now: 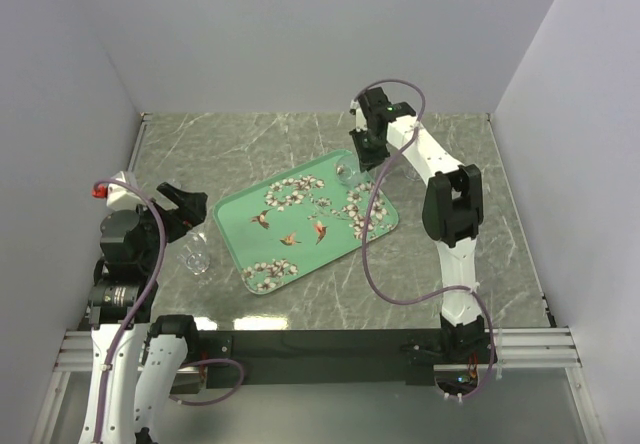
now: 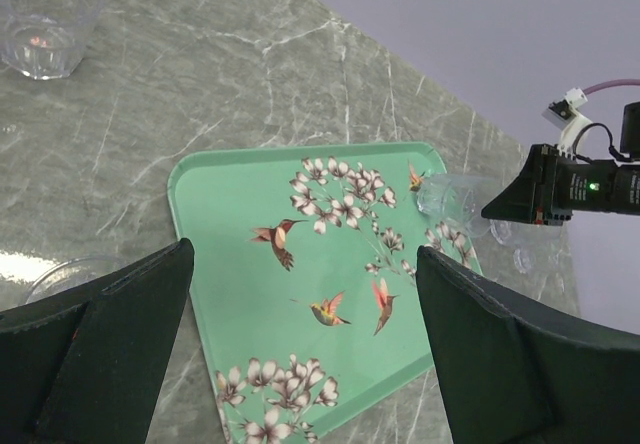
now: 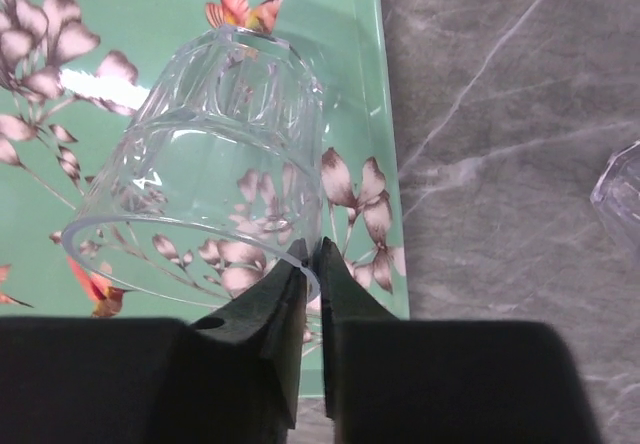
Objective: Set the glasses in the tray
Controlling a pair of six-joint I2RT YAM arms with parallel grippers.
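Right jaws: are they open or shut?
Shut: the right jaws pinch a glass at its rim, only a thin gap between them.

Robot lab enclosure, plain white walls [image 1: 300, 34], grey marble-look table [image 1: 250, 144], aluminium mounting rail [image 1: 535, 346]

The tray [image 1: 238, 239] is mint green, printed with white-and-pink blossom clusters on brown stems and with reddish-brown, orange-winged birds. The glass [image 3: 215, 134] is clear and colourless, with vertical fluted ribs. The table [image 1: 300, 134] is grey-green marble pattern with white veins. The right gripper [image 3: 312, 256] has black fingers. The right arm [image 1: 450, 209] is black and white. The cable [image 1: 372, 264] is purple. The walls [image 1: 300, 34] are plain pale lilac-white.
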